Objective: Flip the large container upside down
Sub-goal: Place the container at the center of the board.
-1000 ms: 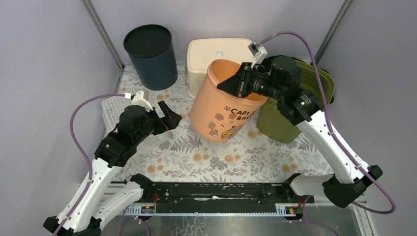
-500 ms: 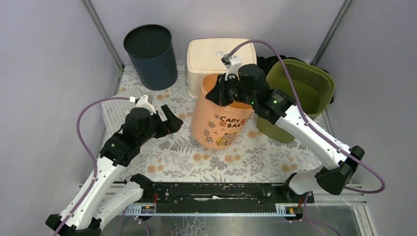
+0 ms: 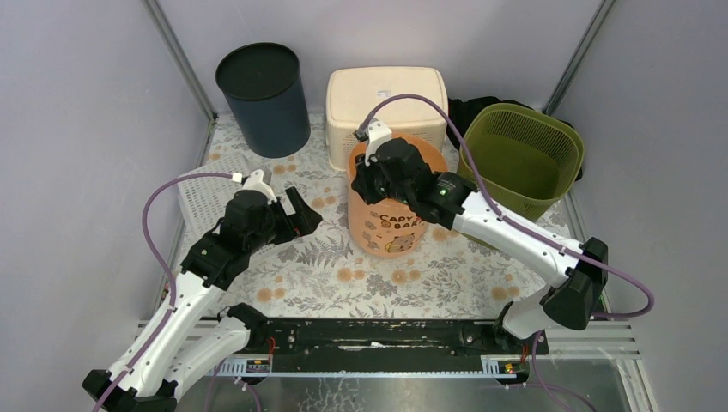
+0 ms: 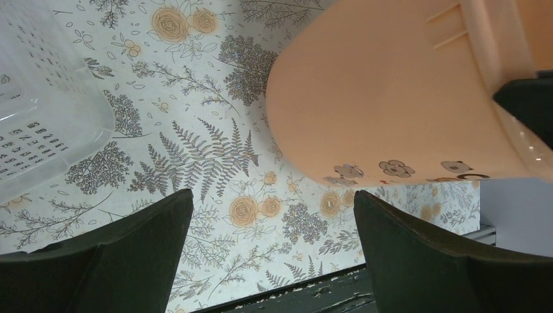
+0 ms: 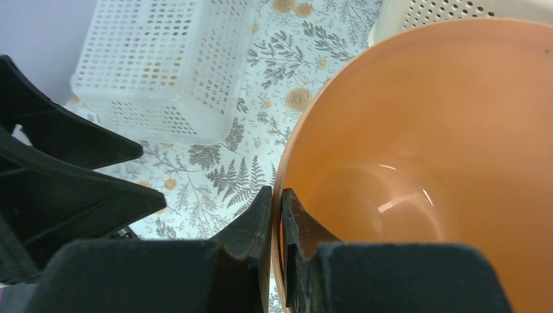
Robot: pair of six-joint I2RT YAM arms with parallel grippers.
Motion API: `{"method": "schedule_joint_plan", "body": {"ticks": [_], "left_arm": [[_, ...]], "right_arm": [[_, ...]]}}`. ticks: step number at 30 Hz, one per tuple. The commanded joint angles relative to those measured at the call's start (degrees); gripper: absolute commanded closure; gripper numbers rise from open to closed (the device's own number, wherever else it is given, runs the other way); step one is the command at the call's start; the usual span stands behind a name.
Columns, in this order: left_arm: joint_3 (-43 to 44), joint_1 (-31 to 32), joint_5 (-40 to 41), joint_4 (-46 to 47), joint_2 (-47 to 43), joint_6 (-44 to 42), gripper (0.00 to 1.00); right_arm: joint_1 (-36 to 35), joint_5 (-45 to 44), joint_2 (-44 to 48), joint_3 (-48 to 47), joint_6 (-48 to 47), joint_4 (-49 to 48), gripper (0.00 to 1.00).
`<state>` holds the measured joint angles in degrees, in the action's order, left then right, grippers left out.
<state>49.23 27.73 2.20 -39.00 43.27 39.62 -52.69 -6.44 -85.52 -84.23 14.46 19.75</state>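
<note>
**Position.** The large container (image 3: pixel 391 225) (orange, printed side toward the bottom of the frame) is being lowered mouth up onto the tabletop (image 3: pixel 343 276) at centre frame. It is just in front of the cream bin (image 3: pixel 386 90), and the green basket (image 3: pixel 524 159) is near it at frame right.

**Right claw** (image 5: pixel 275 203): nearly closed, pinching the container's rim at its frame-left side, with 1 finger inside the wall and 1 outside.

**Left claw** (image 4: pixel 272 195): fully spread and holding nothing. It is aimed at the container's lower wall from frame left and is not touching it.

**Hazards from this state:**
1. The grip is a thin pinch at 1 point. As the container tips, its weight will probably lever the rim out of the fingers, and it would then drop and roll.
2. Clearance behind is small. A tip toward the top of the frame would likely strike the cream bin.
3. A tip toward frame left could land on the open left claw or the white mesh basket (image 3: pixel 202 193).
</note>
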Motion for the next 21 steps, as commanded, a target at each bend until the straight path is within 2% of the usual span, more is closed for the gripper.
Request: {"method": "schedule_joint_plan", "body": {"ticks": [1,6,13,16,21], "left_arm": [[-0.38,0.25,-0.37,3.95,-0.13,0.47,0.00],[-0.37,0.22,-0.27,3.94,-0.21,0.37,0.00],[-0.19,0.22,-0.41,3.90,-0.27,0.51,0.00],[-0.15,0.21,-0.26,3.78,-0.51,0.71,0.00],[0.05,0.18,-0.17,3.61,-0.96,0.81,0.00]], "right_arm": [[-1.45,-6.16,-0.25,0.77,-2.59,-6.98,1.00],[-2.48,-6.88,-1.61,0.60,-2.86,-5.89,0.99],[-3.96,-6.67,-1.93,0.44,-2.08,-3.10,0.56],[-4.36,-6.74,-1.61,0.20,-1.52,-1.37,0.46],[-4.55,-8.52,0.58,-0.82,-0.29,3.40,0.37]]}}
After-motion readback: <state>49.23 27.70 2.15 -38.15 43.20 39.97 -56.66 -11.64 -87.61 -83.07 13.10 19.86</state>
